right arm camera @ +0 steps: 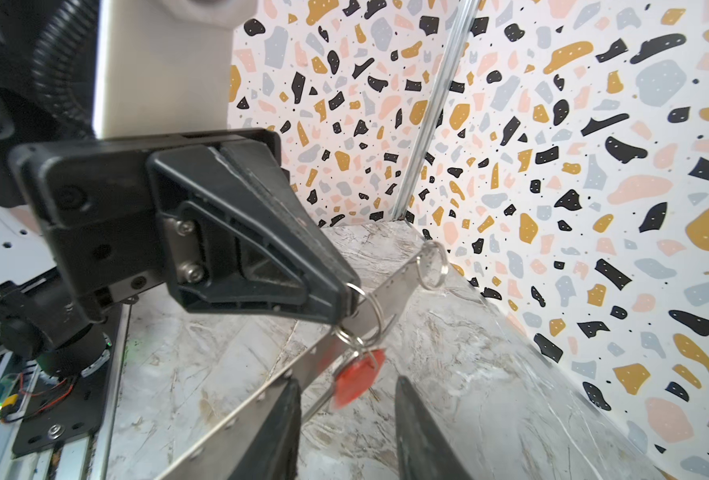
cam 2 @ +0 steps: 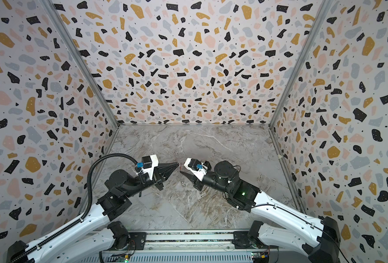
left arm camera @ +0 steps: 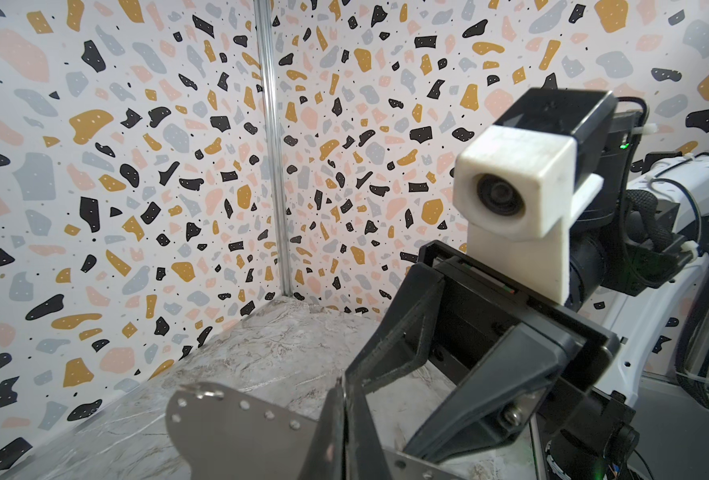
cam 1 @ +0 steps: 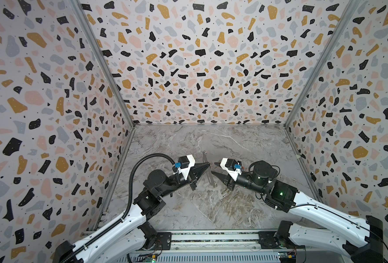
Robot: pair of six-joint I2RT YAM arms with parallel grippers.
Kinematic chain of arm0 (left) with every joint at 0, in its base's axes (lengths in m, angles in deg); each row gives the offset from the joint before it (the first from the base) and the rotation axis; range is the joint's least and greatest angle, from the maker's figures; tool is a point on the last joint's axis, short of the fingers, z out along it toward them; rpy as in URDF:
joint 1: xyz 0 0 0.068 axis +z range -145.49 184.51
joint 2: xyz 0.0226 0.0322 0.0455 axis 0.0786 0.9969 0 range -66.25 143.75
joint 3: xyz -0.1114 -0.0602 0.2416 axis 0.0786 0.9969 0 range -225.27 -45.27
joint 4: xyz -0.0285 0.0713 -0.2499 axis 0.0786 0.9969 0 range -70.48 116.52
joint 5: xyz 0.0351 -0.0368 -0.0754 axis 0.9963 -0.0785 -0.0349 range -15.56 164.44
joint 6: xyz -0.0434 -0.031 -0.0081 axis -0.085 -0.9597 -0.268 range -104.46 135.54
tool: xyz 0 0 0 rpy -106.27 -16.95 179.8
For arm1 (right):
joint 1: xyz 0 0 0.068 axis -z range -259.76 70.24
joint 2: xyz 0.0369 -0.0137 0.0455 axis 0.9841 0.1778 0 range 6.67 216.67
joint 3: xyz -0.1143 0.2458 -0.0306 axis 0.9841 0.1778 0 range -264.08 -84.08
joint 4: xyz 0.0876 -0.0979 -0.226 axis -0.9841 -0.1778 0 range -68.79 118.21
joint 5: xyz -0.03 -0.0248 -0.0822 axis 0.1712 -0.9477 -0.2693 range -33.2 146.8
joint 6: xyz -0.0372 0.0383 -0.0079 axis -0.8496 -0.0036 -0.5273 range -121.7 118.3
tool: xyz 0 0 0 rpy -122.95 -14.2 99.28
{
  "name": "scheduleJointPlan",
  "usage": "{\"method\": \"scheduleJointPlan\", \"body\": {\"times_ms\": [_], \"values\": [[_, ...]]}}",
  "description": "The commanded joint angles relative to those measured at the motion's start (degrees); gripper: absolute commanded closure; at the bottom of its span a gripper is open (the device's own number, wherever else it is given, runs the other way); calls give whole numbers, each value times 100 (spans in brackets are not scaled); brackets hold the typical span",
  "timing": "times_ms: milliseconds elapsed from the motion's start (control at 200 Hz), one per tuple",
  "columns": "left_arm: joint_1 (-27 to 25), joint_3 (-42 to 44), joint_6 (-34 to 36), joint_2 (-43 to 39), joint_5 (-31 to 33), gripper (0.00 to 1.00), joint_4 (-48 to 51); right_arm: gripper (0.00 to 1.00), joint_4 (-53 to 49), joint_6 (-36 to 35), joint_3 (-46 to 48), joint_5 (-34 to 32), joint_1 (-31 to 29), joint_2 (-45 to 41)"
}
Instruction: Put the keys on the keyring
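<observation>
The keyring (right arm camera: 390,286) is a flat dull-grey metal strip held in the air, also visible in a top view (cam 1: 211,180) and in the left wrist view (left arm camera: 228,428). My left gripper (cam 1: 208,164) (left arm camera: 341,384) is shut on it near the middle of its length. In the right wrist view a key with a red tag (right arm camera: 359,374) hangs from the strip by small wire rings just below that grip, and its image is blurred. My right gripper (right arm camera: 346,380) (cam 1: 213,168) is open, with its fingers on either side of the tag and not touching it.
A bare wire ring (right arm camera: 432,266) sits at the strip's far end. The marble tabletop (cam 1: 211,205) is boxed in by patterned walls (cam 1: 188,68) on three sides. The arms' base rail (cam 1: 211,239) runs along the front edge. The two grippers meet tip to tip over the table's middle.
</observation>
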Motion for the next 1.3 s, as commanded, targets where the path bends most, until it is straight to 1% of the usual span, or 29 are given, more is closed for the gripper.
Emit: {"method": "scheduleJointPlan", "body": {"times_ms": [0,120,235,275,441,591,771,856,1086,1292], "values": [[18,8,-56,-119,-151,100,-467,60,169,-12,-32,-219,-3,-14],[19,-1,-87,-120,-213,100,-511,60,194,-61,-92,-125,7,135],[21,-9,-120,-96,-241,100,-520,60,303,-87,-104,236,6,272],[23,-13,-123,-92,-235,100,-520,62,337,-102,-109,339,4,309],[20,-17,-123,-127,-157,100,-433,79,489,-94,-51,651,4,350],[18,16,-97,-196,-40,100,-388,100,621,-70,56,887,-2,241],[20,54,-113,-221,51,100,-420,100,553,-142,74,1136,-73,230],[18,55,-107,-225,79,100,-429,100,522,-257,92,1153,-172,250],[18,102,-131,-232,113,100,-519,100,382,-626,-19,881,-499,458],[23,123,-141,-258,102,100,-524,100,370,-684,-101,607,-583,565]]}}
